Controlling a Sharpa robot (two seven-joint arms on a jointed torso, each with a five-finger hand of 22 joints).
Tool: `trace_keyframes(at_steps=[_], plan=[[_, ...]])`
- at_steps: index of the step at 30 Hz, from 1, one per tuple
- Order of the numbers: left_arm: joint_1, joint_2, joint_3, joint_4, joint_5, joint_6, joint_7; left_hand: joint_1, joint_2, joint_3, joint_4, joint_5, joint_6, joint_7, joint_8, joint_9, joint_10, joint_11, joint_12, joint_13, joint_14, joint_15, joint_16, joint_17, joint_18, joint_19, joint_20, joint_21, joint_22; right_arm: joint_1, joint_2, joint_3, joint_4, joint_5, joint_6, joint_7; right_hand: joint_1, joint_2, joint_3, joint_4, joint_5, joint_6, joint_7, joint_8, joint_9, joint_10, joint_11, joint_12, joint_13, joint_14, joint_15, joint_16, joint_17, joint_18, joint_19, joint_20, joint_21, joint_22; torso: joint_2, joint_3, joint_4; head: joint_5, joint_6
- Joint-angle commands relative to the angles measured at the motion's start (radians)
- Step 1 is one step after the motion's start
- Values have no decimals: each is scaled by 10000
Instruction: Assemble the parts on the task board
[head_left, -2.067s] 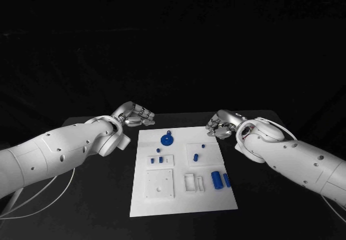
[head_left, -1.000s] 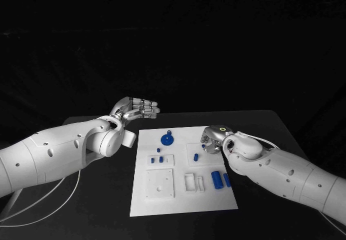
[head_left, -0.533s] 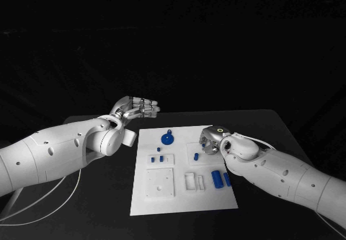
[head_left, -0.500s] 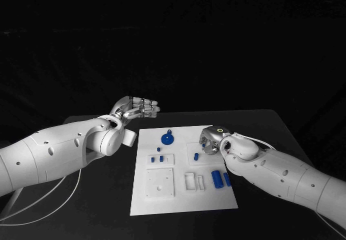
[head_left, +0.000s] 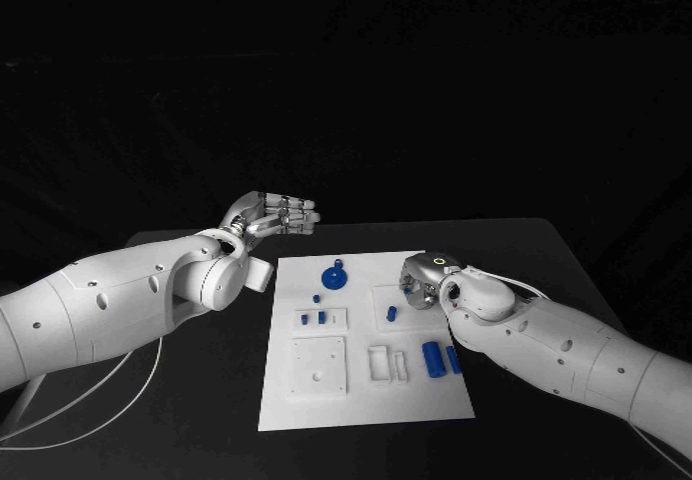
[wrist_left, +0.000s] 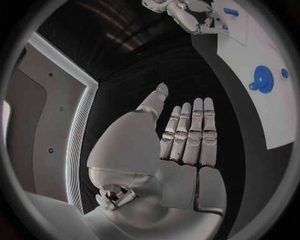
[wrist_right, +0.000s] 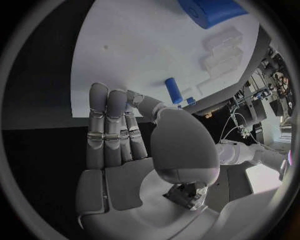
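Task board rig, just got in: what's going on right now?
The right hand hovers over the far right part of the task board, fingers curled, holding nothing, near a small blue peg. The left hand is raised off the board's far left corner, open and empty. The blue gear and two blue cylinders lie loose on the board; nothing is being carried.

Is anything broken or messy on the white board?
Nothing stands out. The task board lies flat, and the blue parts sit neatly apart on it, none visibly broken. The right hand hovers over one edge; the left hand is off the board.
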Motion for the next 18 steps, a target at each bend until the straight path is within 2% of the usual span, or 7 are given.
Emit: trace_keyframes(at_steps=[1,5,9,18], plan=[[16,14,12,12,76,74,33,40,30,-77,-11,-42,-137,10,8,-4,-64,18,47,4,-100,-1,-38,-3,-33,99,3,68,-25,-41,43,-46,23,-355,108,-150,29,130,41,-41,-38,282,-67,-15,31,347,-100,14,34,-14,-108,33,23,72,-58,-89,110,171,0,3,7,-47,1],[16,2,11,10,76,68,16,49,28,-91,-13,-45,-269,24,6,-7,-75,24,48,4,-103,2,-38,-3,-30,104,6,71,-45,-41,50,-59,32,-492,6,-282,90,207,84,-171,-79,539,-135,-29,32,649,-177,17,43,-3,-138,20,36,35,-130,-145,264,471,2,12,0,-58,-3],[16,6,11,11,75,79,9,61,27,-99,-18,-49,-277,25,12,-5,-69,22,50,4,-99,0,-37,-2,-28,107,6,73,-60,-42,72,-65,26,-546,-127,-345,72,243,96,-243,-143,634,-165,-27,35,776,-213,21,49,10,-148,-6,42,26,-217,-155,335,776,5,2,2,-74,-4],[16,20,11,-1,75,80,7,78,27,-118,-38,-40,-302,32,11,-6,-81,28,46,3,-108,4,-39,-3,-22,120,7,82,-105,-43,142,-73,12,-604,-291,-429,13,288,-85,-258,-178,792,-212,-28,39,919,-272,22,53,32,-187,-30,77,-75,-87,-189,435,1537,1,5,11,-103,-30]])
